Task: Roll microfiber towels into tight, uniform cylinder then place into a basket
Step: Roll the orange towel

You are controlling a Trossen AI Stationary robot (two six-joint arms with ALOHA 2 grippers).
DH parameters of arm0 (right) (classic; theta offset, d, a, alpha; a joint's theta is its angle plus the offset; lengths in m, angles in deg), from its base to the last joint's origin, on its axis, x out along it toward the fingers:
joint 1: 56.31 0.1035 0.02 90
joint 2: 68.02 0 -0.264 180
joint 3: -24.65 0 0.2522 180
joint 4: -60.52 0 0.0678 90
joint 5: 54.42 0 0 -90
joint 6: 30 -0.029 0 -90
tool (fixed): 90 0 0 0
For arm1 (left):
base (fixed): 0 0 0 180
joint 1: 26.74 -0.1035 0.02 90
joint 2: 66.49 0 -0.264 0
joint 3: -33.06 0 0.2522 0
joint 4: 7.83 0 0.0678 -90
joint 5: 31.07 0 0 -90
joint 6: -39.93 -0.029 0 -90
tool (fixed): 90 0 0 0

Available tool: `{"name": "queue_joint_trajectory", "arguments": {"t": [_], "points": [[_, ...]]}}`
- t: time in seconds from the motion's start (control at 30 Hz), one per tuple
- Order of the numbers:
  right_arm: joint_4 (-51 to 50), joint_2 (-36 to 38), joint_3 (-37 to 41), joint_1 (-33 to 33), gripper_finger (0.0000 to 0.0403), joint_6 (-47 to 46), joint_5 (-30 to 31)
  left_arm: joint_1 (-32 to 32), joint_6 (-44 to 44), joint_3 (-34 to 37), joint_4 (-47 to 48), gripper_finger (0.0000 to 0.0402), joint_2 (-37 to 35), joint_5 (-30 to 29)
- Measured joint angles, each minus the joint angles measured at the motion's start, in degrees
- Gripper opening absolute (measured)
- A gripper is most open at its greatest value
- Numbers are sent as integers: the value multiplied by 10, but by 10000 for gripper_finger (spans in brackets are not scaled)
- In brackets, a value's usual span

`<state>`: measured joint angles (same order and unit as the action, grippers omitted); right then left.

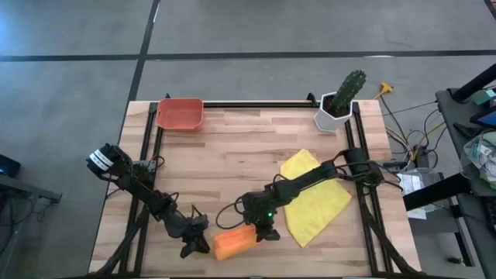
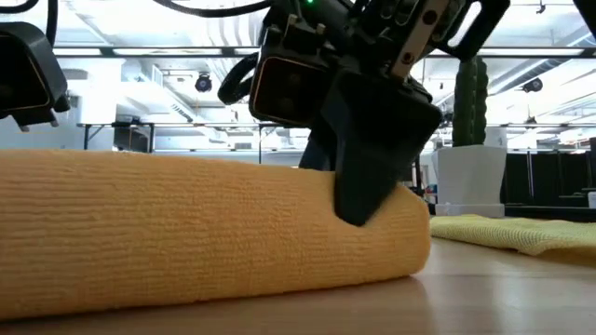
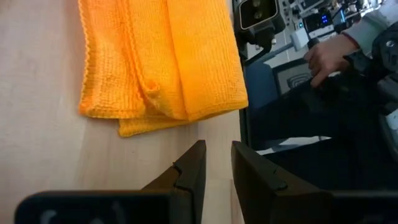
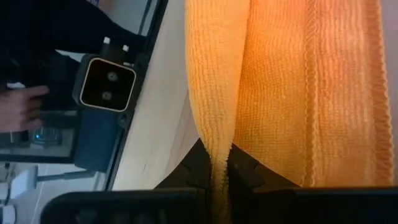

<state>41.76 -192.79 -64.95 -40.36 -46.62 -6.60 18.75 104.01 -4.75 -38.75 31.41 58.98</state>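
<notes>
The rolled orange towel [image 1: 233, 244] is pinched by the right pincer [image 1: 265, 229] at bottom centre. The left pincer [image 1: 198, 235] is held slightly apart just beside its other end.

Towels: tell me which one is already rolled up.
The orange towel, at the table's near edge. The right hand pinches it, while the yellow towel lies spread flat, unrolled, beside it.

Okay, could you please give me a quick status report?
Right gripper shut on rolled orange microfiber towel. Left gripper beside it, slightly open, empty. Red-orange plastic basket empty.
</notes>
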Motion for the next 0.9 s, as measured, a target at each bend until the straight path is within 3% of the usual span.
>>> {"name": "queue_joint_trajectory", "arguments": {"t": [0.17, 0.33, 0.43, 0.53, 0.63, 0.9], "points": [[2, -1, -5, -3, 13, -36, 3, 3, 4, -25, 35, 61, -42, 6], [3, -2, -7, -15, 13, -100, -3, 2, -110, -102, 181, 61, -109, -25], [2, -2, -7, -21, 13, -141, -7, 3, -187, -146, 300, 61, -135, -82], [2, -2, -7, -25, 13, -171, -7, 1, -251, -175, 357, 61, -153, -161], [2, -2, -6, -31, 13, -197, -7, -7, -283, -178, 372, 61, -151, -203], [5, -3, -5, -48, 13, -244, -7, -25, -317, -195, 285, 61, -99, -206]]}}
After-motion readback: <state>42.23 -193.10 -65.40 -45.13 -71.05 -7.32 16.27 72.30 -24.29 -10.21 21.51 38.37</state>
